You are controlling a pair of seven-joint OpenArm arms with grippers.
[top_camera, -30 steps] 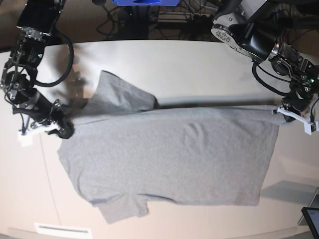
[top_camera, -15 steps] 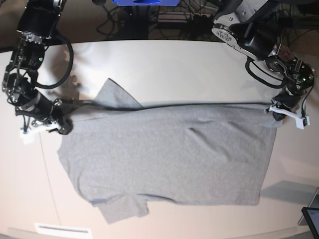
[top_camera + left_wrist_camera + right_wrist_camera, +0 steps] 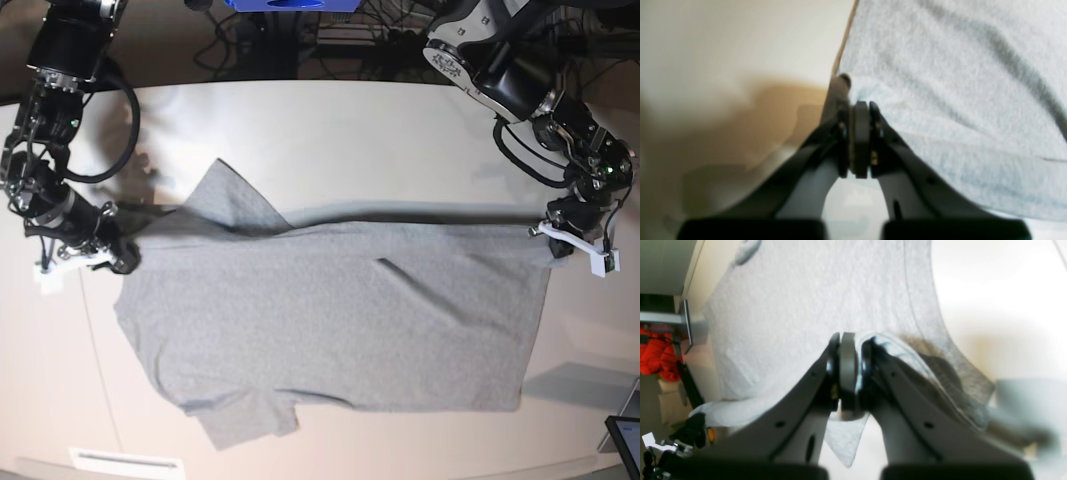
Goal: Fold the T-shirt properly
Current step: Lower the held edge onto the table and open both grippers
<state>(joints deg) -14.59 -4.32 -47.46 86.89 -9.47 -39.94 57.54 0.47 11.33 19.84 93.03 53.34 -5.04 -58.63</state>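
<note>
The left gripper [image 3: 553,232] is clamped on the shirt's [image 3: 340,310] hem corner, its jaws pressed together on the cloth in the wrist view [image 3: 858,100]. The right gripper [image 3: 118,258] is likewise pinched tight on the shoulder end of the same long edge [image 3: 853,340]. The shirt lies across the table [image 3: 350,130], plain side up, that edge pulled taut between the two grippers and lifted a little, casting a shadow. One sleeve [image 3: 235,205] sits just beyond the taut edge, the other [image 3: 250,420] by the opposite edge. No fold looks finished; this reads as the first lengthwise fold, with all later folds left.
</note>
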